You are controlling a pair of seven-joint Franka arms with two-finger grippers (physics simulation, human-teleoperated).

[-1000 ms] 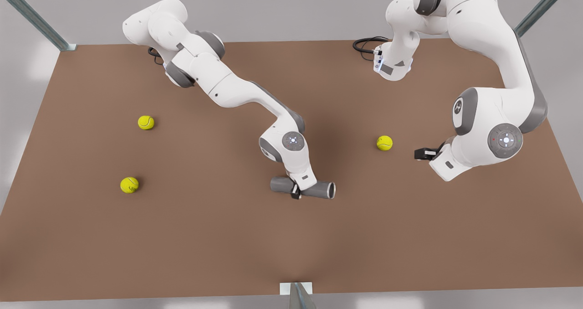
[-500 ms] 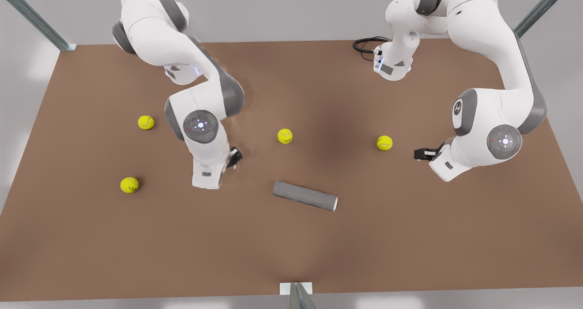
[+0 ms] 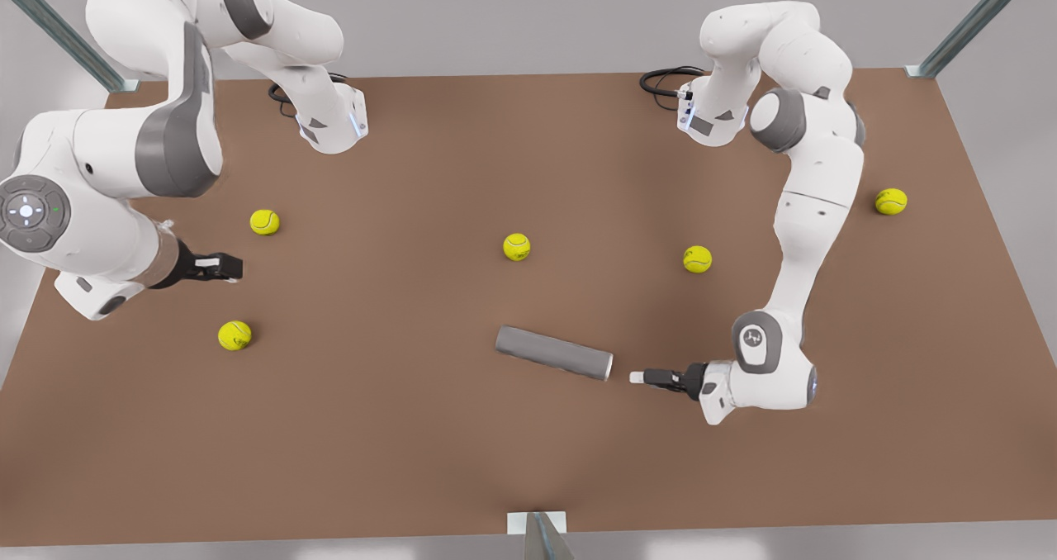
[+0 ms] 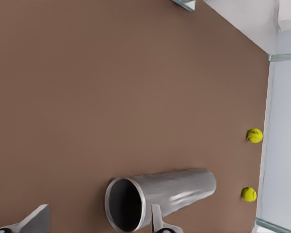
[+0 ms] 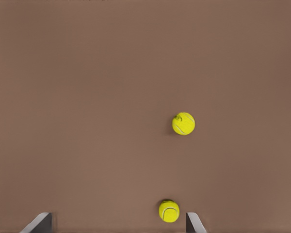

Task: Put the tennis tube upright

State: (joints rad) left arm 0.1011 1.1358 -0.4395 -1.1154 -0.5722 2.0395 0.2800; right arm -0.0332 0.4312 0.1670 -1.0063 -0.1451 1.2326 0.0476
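Currently the tennis tube [image 3: 553,353] lies on its side on the brown bench [image 3: 413,461], near the middle, hollow silvery-rimmed end toward the front view's right. Left tool [image 3: 637,377] sits low just beside that open end, not touching; in the left wrist view its fingers [image 4: 157,221] are spread apart, empty, with the tube's mouth [image 4: 126,204] between them but farther off. Right tool [image 3: 225,268] hangs at the front view's left, well apart from the tube, fingers [image 5: 194,223] released, holding nothing. 5 tennis balls are scattered around the bench; 1 ball [image 3: 264,221] and another [image 3: 234,334] are near the right tool.
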